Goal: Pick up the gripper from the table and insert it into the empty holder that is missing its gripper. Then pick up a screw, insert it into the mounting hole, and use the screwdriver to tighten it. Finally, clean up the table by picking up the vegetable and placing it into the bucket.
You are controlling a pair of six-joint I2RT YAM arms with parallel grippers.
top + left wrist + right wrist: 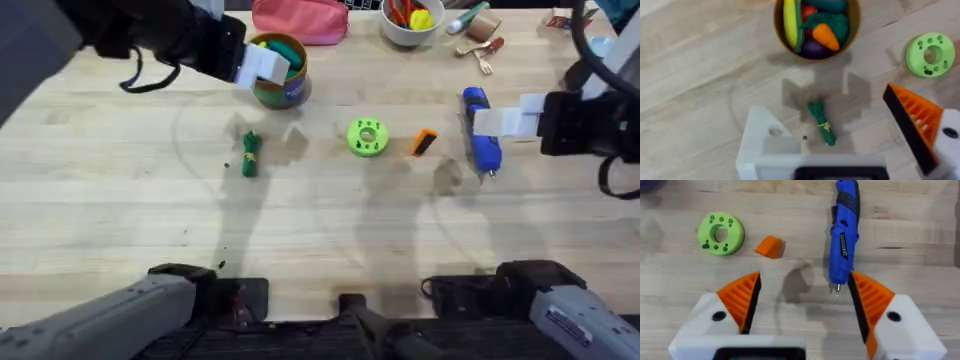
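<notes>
The small orange gripper [425, 142] [770, 246] lies on the table between the lime-green disc [367, 137] and the blue screwdriver [480, 135] [845, 230]. My right gripper [503, 122] [805, 280] hovers open beside the screwdriver, both orange pads in place. My left gripper [262, 65] [827, 107] hangs open above the green vegetable. One of its fingers is the bare white holder [760, 137]; the other carries an orange pad [915, 120]. The green vegetable [249, 155] [821, 122] lies in front of the bucket, with a tiny dark screw [804, 137] beside it.
The bucket holds several toy vegetables. A pink pouch [300, 20] and a white bowl [412, 22] of toys sit at the table's far edge, with small items [480, 45] at the back right. Bare wood stretches across the table's near half.
</notes>
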